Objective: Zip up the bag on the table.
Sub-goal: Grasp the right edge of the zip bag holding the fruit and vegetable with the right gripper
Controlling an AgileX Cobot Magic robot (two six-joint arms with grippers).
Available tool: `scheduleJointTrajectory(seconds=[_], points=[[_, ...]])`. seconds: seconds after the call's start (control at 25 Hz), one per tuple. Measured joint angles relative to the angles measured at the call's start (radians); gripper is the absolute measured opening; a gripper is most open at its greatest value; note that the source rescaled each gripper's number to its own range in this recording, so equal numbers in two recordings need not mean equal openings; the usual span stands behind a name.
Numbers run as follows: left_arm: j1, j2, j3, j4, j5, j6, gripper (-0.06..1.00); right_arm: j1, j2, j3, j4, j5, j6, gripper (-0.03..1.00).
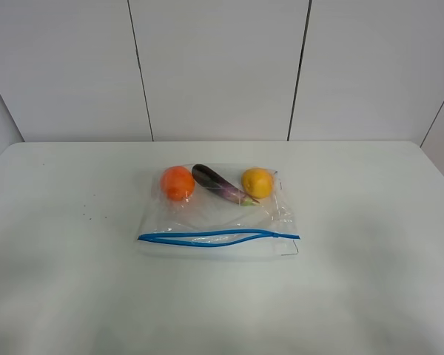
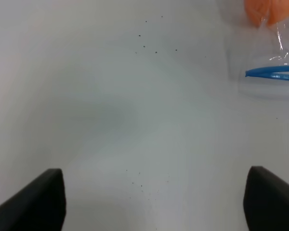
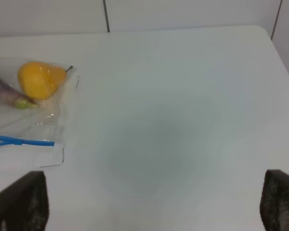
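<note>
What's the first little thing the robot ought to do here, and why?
Probably ease the left gripper toward the nearest end of the blue zipper strip. Both it and the right gripper hang open over the table, touching nothing, while the strip's two halves gape along the bag.

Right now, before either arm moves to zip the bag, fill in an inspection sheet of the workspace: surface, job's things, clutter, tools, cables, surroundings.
Surface: white table; a few tiny dark specks left of the bag.
Job's things: clear bag lying flat mid-table; blue zipper strip along its near edge, its two tracks parted over part of the length; orange fruit, purple eggplant and yellow fruit inside.
Clutter: nothing seen.
Tools: left tool and right tool both open and empty, over bare table, apart from the bag.
Cables: nothing seen.
Surroundings: white panelled wall behind the table.
</note>
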Motion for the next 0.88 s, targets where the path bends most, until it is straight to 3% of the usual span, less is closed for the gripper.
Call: scheduleJointTrajectory(seconds=[0.6,0.88], points=[[0.000,0.000,0.000,0.000,0.000,0.000,1.00,0.000,0.028,0.000,0.000,-0.001,0.000,0.97],[0.000,0.000,0.000,0.000,0.000,0.000,1.00,0.000,0.322,-0.116,0.069,-0.045,0.000,0.97]])
